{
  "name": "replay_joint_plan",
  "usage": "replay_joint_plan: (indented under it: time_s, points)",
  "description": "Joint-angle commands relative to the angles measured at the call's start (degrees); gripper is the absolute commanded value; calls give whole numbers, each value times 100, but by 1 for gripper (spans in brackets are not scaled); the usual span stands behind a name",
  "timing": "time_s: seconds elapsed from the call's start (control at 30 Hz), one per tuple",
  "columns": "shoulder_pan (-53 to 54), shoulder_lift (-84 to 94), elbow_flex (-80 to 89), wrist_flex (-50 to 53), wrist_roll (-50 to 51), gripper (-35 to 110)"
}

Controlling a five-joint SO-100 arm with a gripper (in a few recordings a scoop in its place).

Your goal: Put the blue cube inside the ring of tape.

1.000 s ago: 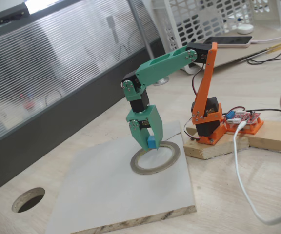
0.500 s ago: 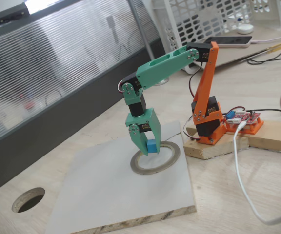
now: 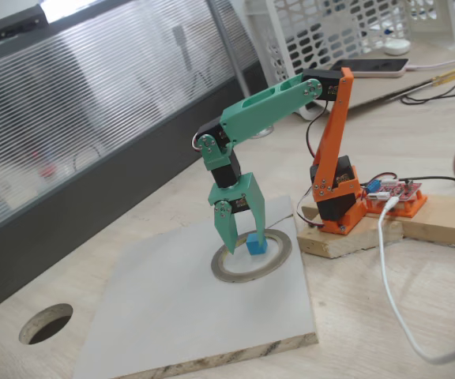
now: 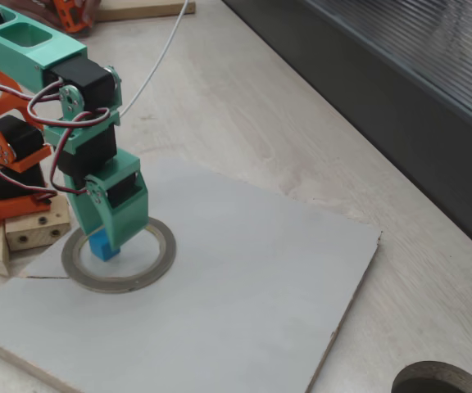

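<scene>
Fixed view, cube: blue cube (image 3: 255,247) sitting inside the ring of tape (image 3: 252,255), down on the grey board (image 3: 172,316), toward the ring's far side.
Fixed view, gripper: green gripper (image 3: 242,238) pointing straight down over the ring, fingers spread a bit, cube just beside the right finger (image 3: 256,213); touching or not, hard to say.
Fixed view, ring: near the board's far right corner, close to the orange arm base (image 3: 336,197).
Other fixed view, cube (image 4: 104,245): inside the ring (image 4: 119,255), near the board's left edge (image 4: 220,278).
Other fixed view, gripper (image 4: 115,239): right above the cube, green finger (image 4: 125,209) covering its top; fingers parted, not squeezing.
Other fixed view, desk: round hole (image 4: 437,381) at the bottom right corner, well apart.
</scene>
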Motion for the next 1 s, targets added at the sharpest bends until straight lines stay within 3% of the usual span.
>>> replay_joint_plan:
  time_s: [0.0, 0.97]
  points:
    - [-35, 105, -105, 149, 35, 36]
    - [-35, 220, -132, 246, 35, 36]
